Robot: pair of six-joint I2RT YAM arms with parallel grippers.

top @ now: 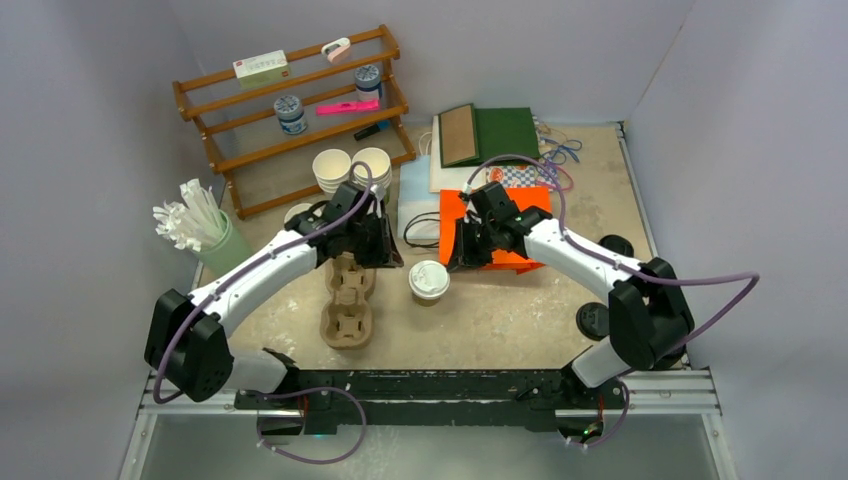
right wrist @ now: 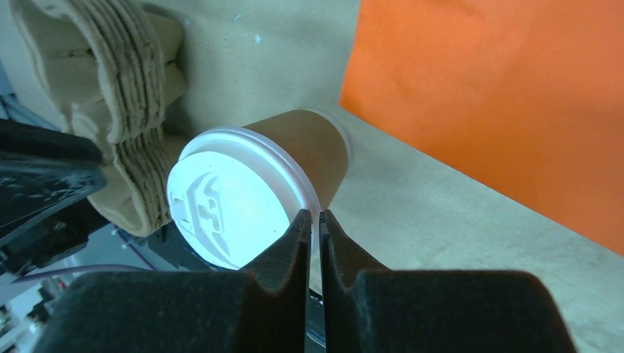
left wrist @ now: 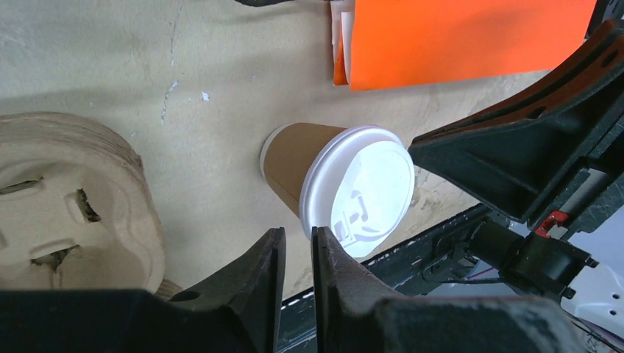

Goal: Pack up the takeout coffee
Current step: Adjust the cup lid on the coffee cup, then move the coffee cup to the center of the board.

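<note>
One takeout coffee cup (top: pixel 428 280) of brown kraft paper stands upright on the table with its white lid on. It also shows in the left wrist view (left wrist: pixel 353 187) and the right wrist view (right wrist: pixel 243 198). My left gripper (top: pixel 385 250) hovers just left of it, jaws closed to a narrow slit with nothing between them (left wrist: pixel 298 239). My right gripper (top: pixel 457 260) is just right of the cup and shut. Its tips (right wrist: pixel 315 219) sit at the lid's rim. I cannot tell whether they touch it.
A stack of pulp cup carriers (top: pixel 348 300) lies left of the cup. Two stacks of pale cups (top: pixel 352 168) stand behind my left arm. An orange sheet (top: pixel 510 230) lies under my right arm. A wooden shelf (top: pixel 290 110), a straw holder (top: pixel 215 240) and green books (top: pixel 500 132) are at the back.
</note>
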